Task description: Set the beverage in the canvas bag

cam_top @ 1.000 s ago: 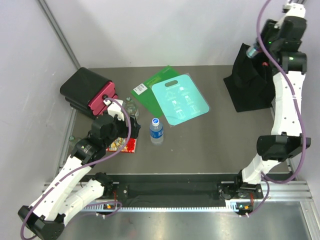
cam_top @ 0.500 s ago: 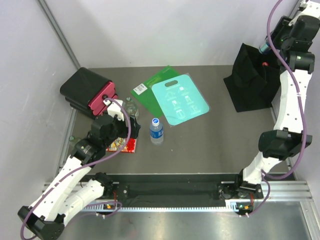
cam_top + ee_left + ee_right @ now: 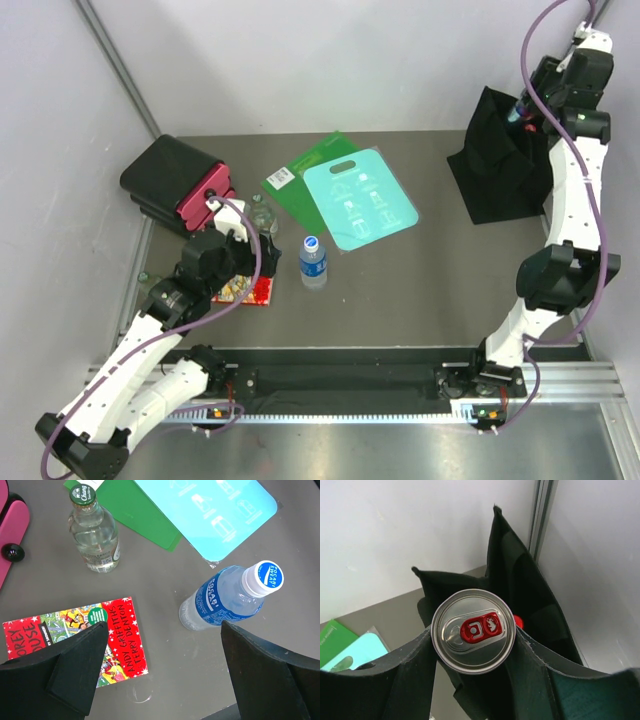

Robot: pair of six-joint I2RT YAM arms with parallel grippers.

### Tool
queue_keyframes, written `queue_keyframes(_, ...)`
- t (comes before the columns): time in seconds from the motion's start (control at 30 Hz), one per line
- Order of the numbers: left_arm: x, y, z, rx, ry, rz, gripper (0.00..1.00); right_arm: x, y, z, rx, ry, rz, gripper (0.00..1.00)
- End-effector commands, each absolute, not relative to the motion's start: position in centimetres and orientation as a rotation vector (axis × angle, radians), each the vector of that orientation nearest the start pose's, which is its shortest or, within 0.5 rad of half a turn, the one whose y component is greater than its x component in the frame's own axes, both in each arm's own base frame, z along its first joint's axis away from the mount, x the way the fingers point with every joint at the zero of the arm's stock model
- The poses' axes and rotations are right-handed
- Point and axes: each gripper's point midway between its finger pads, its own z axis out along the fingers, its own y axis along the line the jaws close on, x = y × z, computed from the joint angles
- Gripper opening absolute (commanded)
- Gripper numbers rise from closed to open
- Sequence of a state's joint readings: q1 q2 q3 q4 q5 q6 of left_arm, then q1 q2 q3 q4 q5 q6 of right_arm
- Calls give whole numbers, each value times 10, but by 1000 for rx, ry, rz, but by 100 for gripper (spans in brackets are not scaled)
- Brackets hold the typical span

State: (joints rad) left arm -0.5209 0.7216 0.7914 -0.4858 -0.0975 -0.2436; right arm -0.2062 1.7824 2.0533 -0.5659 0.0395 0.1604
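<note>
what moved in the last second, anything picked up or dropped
The right end effector, shut on the can, swung rightward, then came partway back over the canvas bag; nothing was let go. The left end effector, plastic bottle, glass bottle and book stayed put.

Lab enclosure, aluminium-framed table (image 3: 450, 290)

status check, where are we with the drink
Right gripper shut on silver red-tabbed can, above open black canvas tote bag. Left gripper open, empty. Unidentified small red thing under can.
</note>
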Motion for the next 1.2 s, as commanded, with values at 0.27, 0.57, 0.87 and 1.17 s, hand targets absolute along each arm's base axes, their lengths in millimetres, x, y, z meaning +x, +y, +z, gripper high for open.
queue_keyframes(0.27,241,-133,247,214,1912,-429,98,470,-120,430,400,1701,-173,0)
queue_keyframes(0.57,240,-135,247,220,1912,-443,99,447,-131,418,443,1742,-273,0)
queue_keyframes(0.87,240,-135,248,218,1907,-443,98,433,-128,390,484,1815,-294,0)
queue_keyframes(1.17,241,-134,247,218,1911,-437,98,490,-95,370,337,1819,-99,0)
